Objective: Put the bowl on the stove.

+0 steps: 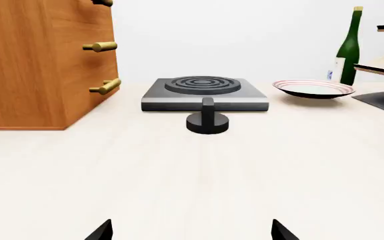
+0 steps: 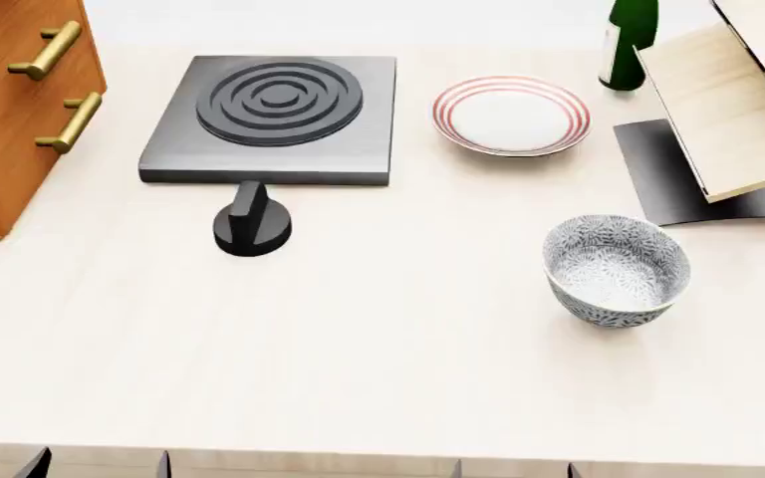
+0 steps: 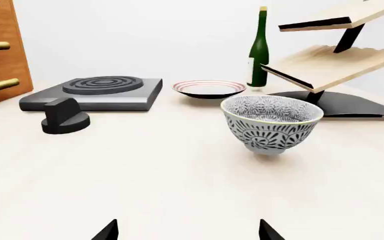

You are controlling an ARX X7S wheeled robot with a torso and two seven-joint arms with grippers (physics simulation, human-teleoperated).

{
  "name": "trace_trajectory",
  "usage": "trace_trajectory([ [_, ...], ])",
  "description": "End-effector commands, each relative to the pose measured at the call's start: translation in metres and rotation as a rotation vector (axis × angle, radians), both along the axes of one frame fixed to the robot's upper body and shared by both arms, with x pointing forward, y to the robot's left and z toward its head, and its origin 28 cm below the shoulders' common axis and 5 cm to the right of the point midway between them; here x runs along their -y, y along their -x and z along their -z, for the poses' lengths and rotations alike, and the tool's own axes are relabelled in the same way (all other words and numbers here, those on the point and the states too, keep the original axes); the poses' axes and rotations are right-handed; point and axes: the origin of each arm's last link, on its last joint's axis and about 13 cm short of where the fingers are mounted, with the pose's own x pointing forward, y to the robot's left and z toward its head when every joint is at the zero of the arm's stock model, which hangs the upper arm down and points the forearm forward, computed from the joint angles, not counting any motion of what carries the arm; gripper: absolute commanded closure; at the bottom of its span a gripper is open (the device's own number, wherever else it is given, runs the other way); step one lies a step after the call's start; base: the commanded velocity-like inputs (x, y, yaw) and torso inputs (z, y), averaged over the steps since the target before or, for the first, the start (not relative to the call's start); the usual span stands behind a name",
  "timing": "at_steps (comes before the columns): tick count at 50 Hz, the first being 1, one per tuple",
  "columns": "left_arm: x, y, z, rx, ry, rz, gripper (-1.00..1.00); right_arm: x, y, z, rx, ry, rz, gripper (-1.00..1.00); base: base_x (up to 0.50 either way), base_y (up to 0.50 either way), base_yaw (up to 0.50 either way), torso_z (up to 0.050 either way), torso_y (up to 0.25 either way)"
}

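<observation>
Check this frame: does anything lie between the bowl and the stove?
No. In the head view the bowl and stove are separated by bare table; the knob and plate sit off that line.

The table [image 2: 356, 378] has a pale, cream-coloured top. Resting directly on it:

- the stove [image 2: 270, 119], towards the far left, burner rings facing up;
- a black knob [image 2: 251, 225], just in front of the stove's near edge;
- a red-ringed plate [image 2: 512, 115], beside the stove on its right;
- the bowl [image 2: 617, 270], upright, nearer than the plate and well apart from the stove;
- a green bottle [image 2: 629, 42], behind the plate;
- a wooden cabinet [image 2: 11, 110] with brass handles, at the left edge;
- a wooden rack [image 2: 741, 100] on a dark base, at the right.
</observation>
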Motion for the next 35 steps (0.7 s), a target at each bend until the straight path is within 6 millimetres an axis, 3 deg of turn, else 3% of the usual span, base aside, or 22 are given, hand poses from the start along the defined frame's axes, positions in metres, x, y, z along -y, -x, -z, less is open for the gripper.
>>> trace_trajectory([
  [1, 0.0, 0.0, -0.001, 0.006, 0.017, 0.007, -1.0, 0.0, 0.001, 0.0, 0.003, 0.011, -0.005, -1.0, 0.0, 0.0, 0.0, 0.0, 0.0],
  [19, -0.001, 0.001, -0.002, 0.019, 0.039, 0.005, -1.0, -0.001, 0.001, -0.001, 0.002, 0.022, -0.02, -1.0, 0.0, 0.0, 0.0, 0.0, 0.0],
  [20, 0.024, 0.0, 0.085, -0.608, 0.01, 0.308, -1.0, -0.044, 0.003, 0.101, -0.098, -0.039, 0.975, -1.0, 0.0, 0.0, 0.0, 0.0, 0.0],
  [21, -0.001, 0.001, -0.002, 0.013, 0.046, 0.01, -1.0, -0.001, 0.001, -0.001, 0.002, 0.021, -0.018, -1.0, 0.0, 0.0, 0.0, 0.0, 0.0],
  [35, -0.001, 0.002, -0.001, 0.046, 0.009, 0.012, -1.0, 0.003, 0.0, 0.0, -0.009, -0.009, -0.003, -1.0, 0.0, 0.0, 0.0, 0.0, 0.0],
])
